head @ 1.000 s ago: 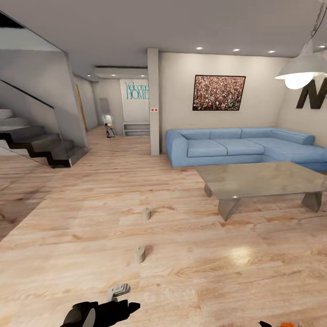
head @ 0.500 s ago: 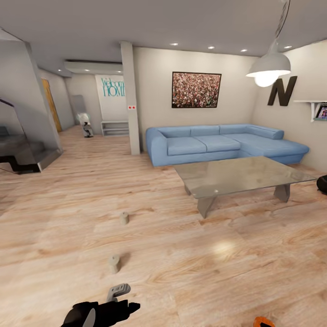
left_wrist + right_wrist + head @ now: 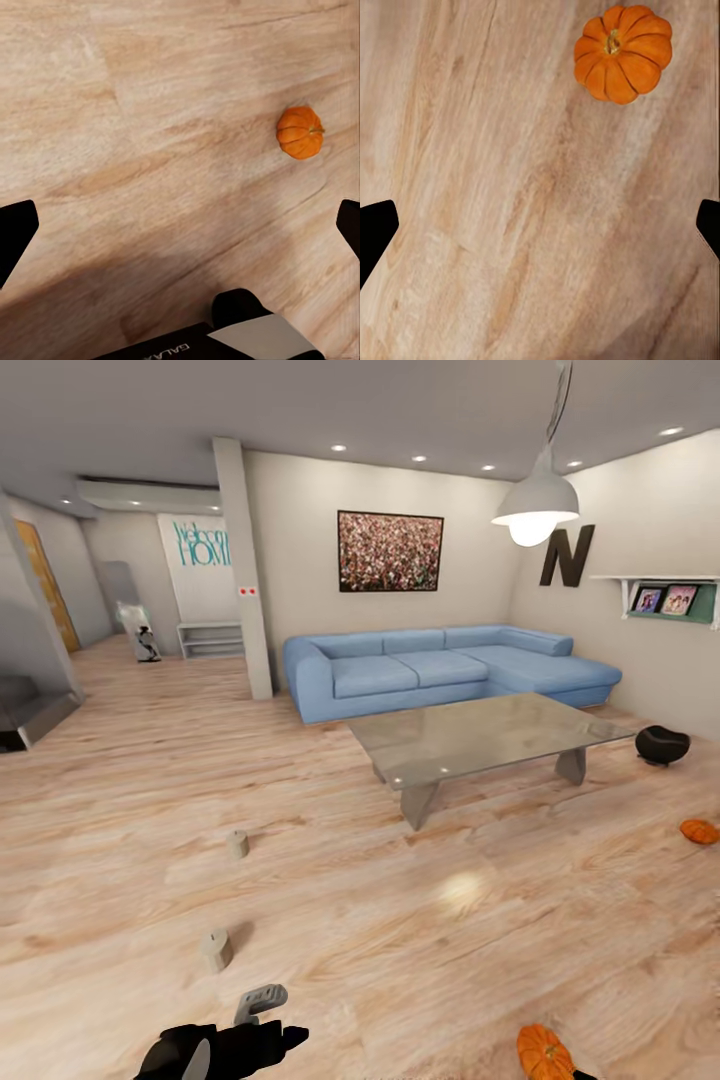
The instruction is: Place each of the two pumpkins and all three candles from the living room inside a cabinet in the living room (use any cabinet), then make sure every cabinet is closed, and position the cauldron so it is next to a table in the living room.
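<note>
Two beige candles [image 3: 237, 845] [image 3: 216, 950] stand on the wood floor ahead of my left arm [image 3: 220, 1048]. One orange pumpkin [image 3: 544, 1052] lies on the floor at the near right, another pumpkin [image 3: 699, 830] farther right. The black cauldron [image 3: 662, 744] sits on the floor beyond the right end of the grey table [image 3: 490, 735]. My left gripper [image 3: 180, 229] hangs open over bare floor with a pumpkin [image 3: 300, 132] off to one side. My right gripper [image 3: 540, 225] is open too, above the floor, with a yellow-stemmed pumpkin [image 3: 622, 52] beyond its fingers. The cabinet is out of view.
A blue corner sofa [image 3: 440, 670] stands behind the table against the back wall. A pillar [image 3: 245, 575] rises left of the sofa, and stairs [image 3: 25, 710] are at the far left. A lamp [image 3: 535, 510] hangs over the table. A wall shelf [image 3: 665, 600] is at right.
The camera has turned to the right, so the whole room has slid left in the picture. The cauldron and both pumpkins have come into view. The left arm holds the same pose.
</note>
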